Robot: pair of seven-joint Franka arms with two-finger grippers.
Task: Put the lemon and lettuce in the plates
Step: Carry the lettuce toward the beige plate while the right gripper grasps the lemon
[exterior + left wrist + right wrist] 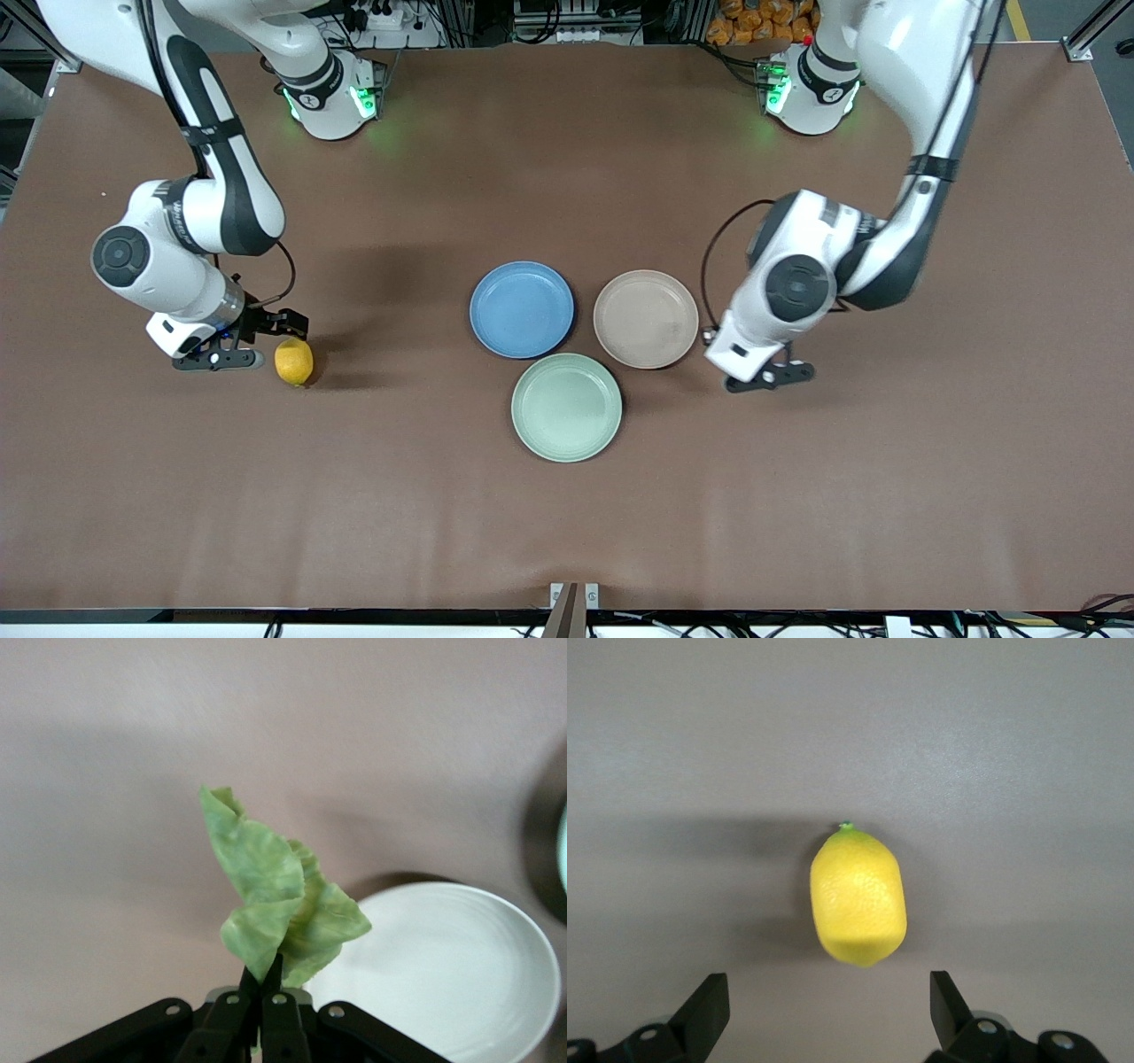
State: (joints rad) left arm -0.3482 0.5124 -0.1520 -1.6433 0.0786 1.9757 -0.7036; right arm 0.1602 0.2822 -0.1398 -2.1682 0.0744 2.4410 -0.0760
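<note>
The yellow lemon (293,361) lies on the brown table toward the right arm's end. My right gripper (264,342) is low beside it and open; in the right wrist view the lemon (858,896) lies just ahead of the spread fingers of the gripper (828,1001), untouched. My left gripper (769,376) hangs over the table beside the beige-pink plate (646,318). In the left wrist view the gripper (263,979) is shut on the green lettuce leaf (279,904), with that plate (461,974) just past it. The arm hides the lettuce in the front view. The blue plate (522,308) is empty.
A pale mint-green plate (566,407) lies nearer to the front camera than the other two plates and touches the blue one; its edge shows in the left wrist view (563,850). The arms' bases stand along the table's back edge.
</note>
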